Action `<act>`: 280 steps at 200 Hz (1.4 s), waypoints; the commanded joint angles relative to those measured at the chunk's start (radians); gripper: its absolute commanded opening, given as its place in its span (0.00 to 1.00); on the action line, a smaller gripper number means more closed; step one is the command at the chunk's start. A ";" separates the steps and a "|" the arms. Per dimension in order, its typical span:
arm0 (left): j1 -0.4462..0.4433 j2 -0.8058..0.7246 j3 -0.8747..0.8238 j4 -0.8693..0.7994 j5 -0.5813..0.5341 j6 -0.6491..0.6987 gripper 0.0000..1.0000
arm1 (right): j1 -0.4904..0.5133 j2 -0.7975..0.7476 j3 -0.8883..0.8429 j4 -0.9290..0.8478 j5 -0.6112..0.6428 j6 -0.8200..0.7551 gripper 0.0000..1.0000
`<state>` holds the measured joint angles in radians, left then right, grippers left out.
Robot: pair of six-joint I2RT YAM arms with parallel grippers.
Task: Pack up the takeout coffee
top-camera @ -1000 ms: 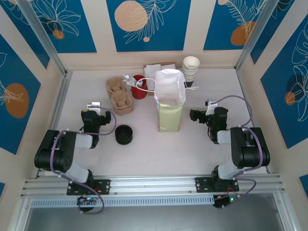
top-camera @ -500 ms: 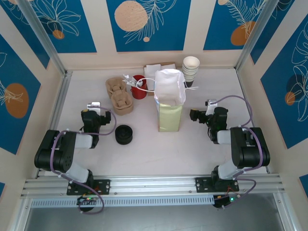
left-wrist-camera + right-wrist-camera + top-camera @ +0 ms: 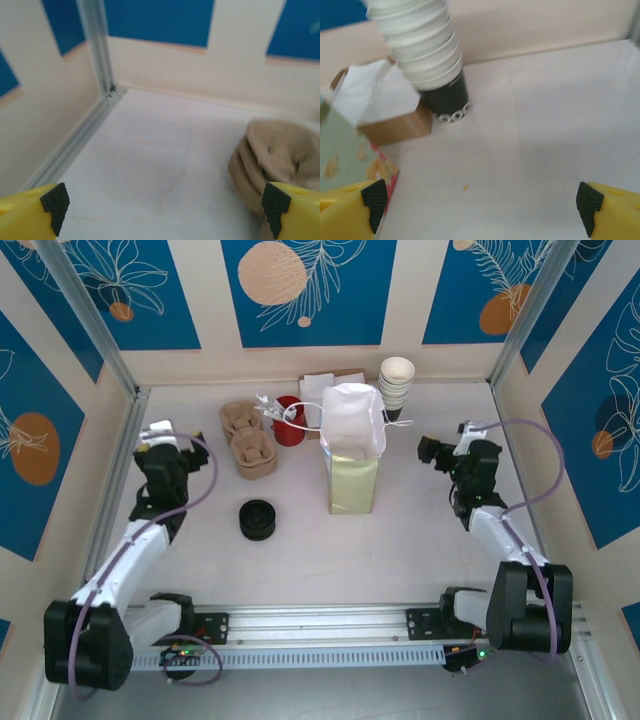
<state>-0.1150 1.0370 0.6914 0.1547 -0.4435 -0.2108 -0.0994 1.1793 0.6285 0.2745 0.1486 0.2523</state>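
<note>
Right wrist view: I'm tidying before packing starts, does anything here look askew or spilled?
The stack of cream cups leans left out of the dark cup beneath it, though camera tilt may exaggerate that. A small orange speck lies on the table. No spill.

Your left arm [image 3: 125,560] and right arm [image 3: 495,530] share black joints, white links and a lilac cable looping alongside. Their black bases [image 3: 190,625], at 6 o'clock, each carry a small green light. On your left gripper [image 3: 162,200] and right gripper [image 3: 482,200], the fingers [image 3: 22,217] are yellow, tipped with black pads [image 3: 55,200].
</note>
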 commanded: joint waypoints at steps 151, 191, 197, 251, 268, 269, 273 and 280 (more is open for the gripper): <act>-0.004 0.032 0.580 -0.947 0.297 -0.185 1.00 | 0.128 0.881 1.656 -1.216 0.037 0.357 0.72; -0.004 0.028 0.573 -0.954 0.302 -0.188 1.00 | 0.145 0.998 1.812 -1.258 0.065 0.338 0.61; -0.005 0.028 0.572 -0.954 0.302 -0.189 1.00 | 0.144 1.005 1.818 -1.257 0.063 0.337 0.60; -0.004 0.029 0.544 -0.940 0.331 -0.198 1.00 | 0.151 1.071 1.858 -1.239 0.063 0.311 0.55; -0.004 0.031 0.541 -0.935 0.342 -0.207 1.00 | 0.154 1.086 1.864 -1.239 0.072 0.302 0.52; -0.004 0.031 0.540 -0.935 0.342 -0.207 1.00 | 0.155 1.087 1.864 -1.238 0.072 0.302 0.52; -0.004 0.031 0.539 -0.934 0.345 -0.209 1.00 | 0.153 1.090 1.863 -1.238 0.072 0.301 0.52; -0.005 0.031 0.538 -0.933 0.347 -0.210 1.00 | 0.156 1.096 1.864 -1.238 0.072 0.298 0.50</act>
<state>-0.1162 1.0767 1.2434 -0.7788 -0.1291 -0.4126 0.0467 2.2475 2.4565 -0.9409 0.2047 0.5720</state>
